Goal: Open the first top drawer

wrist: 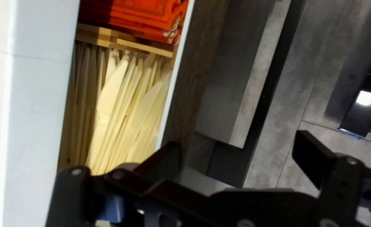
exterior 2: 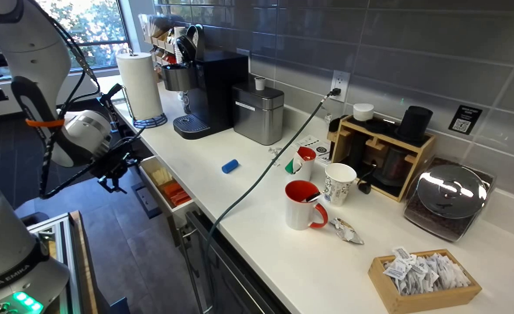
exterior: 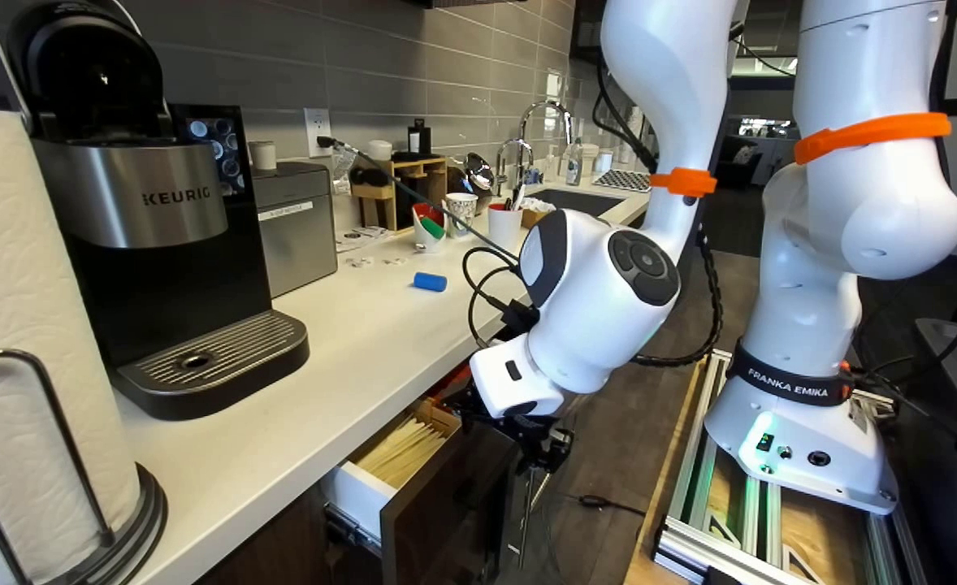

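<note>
Your hand [wrist: 239, 148] is spread wide with nothing in its grip. The first top drawer [wrist: 190, 78] stands partway out, just left of it in the wrist view, long axis along the tabletop [exterior: 365, 325]; any further pull should go rightward there. You can read "KEURIG" on the coffee maker [exterior: 166, 268] and "FRANKA EMIKA" on the arm's base [exterior: 811, 431]; the label [exterior: 286, 210] on the silver bin [exterior: 296, 252] is too small.

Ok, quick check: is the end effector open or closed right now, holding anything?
End effector: open, jaws wide apart, holding nothing; not clamped on the drawer front.
</note>
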Action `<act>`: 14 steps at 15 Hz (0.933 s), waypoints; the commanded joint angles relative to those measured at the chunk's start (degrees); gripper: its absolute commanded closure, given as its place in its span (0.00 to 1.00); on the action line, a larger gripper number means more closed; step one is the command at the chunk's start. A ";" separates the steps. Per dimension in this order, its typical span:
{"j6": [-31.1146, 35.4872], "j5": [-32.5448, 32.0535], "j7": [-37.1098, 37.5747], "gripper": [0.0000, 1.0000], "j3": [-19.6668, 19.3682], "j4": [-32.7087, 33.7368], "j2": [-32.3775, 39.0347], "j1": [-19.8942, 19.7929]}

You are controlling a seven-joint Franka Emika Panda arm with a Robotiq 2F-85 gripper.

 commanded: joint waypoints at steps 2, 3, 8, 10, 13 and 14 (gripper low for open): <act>8.16 7.91 -10.05 0.00 -0.88 -4.64 0.07 -1.50; 9.96 9.56 -11.60 0.00 -1.24 -6.26 -1.81 -1.97; 12.40 11.38 -17.07 0.00 -4.55 -4.04 -4.04 -7.15; 16.00 14.02 -21.00 0.00 -7.54 -6.45 -9.02 -8.76; 18.47 14.33 -24.64 0.00 -9.38 -4.06 -7.00 -12.31; 18.69 14.45 -25.71 0.00 -9.74 -4.02 -7.16 -13.11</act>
